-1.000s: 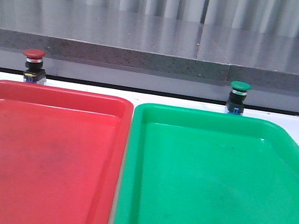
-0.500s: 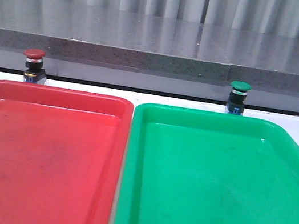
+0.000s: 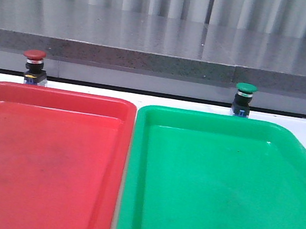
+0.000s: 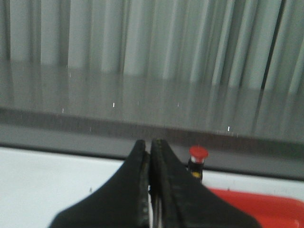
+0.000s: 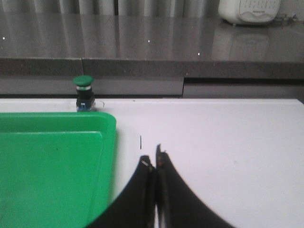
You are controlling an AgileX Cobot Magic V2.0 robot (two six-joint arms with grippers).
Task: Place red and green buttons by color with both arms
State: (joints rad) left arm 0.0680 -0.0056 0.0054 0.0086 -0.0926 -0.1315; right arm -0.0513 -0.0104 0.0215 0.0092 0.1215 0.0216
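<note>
The red button point(image 3: 33, 65) stands upright on the white table just behind the red tray's point(image 3: 3, 91) far left rim. It also shows in the left wrist view point(image 4: 197, 162), ahead of my left gripper point(image 4: 150, 145), which is shut and empty. The green button point(image 3: 243, 98) stands upright behind the green tray's point(image 3: 291, 136) far rim. It also shows in the right wrist view point(image 5: 84, 92), well ahead of my right gripper point(image 5: 154, 159), which is shut and empty over the bare table beside the green tray point(image 5: 107, 137). Neither gripper shows in the front view.
A grey stone ledge point(image 3: 162, 63) runs along the back of the table, close behind both buttons. A white appliance point(image 5: 247, 10) stands on the ledge at the far right. The two trays lie side by side, nearly touching.
</note>
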